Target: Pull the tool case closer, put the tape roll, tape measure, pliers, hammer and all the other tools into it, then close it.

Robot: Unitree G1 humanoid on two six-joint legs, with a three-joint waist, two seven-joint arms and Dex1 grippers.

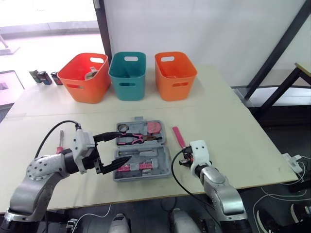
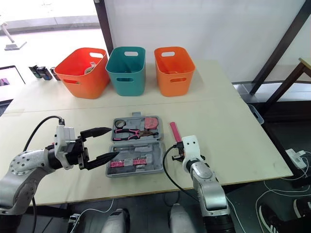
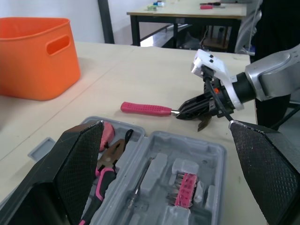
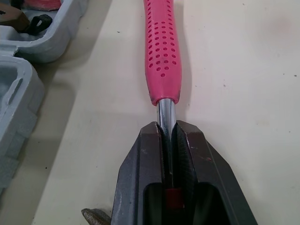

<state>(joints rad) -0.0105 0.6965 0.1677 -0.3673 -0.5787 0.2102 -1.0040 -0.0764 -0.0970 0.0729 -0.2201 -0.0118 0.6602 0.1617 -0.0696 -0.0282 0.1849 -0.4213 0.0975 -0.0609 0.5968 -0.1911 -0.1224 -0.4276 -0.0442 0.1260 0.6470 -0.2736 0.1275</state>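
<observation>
Right gripper (image 4: 168,130) pinches the hammer (image 4: 162,56) by its bare steel shank, on the table (image 1: 233,145) just right of the open tool case (image 1: 146,167); I judge it rigid, head-heavy and slick there.

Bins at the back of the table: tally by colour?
Orange bins: 2
Teal bin: 1
Total: 3
</observation>
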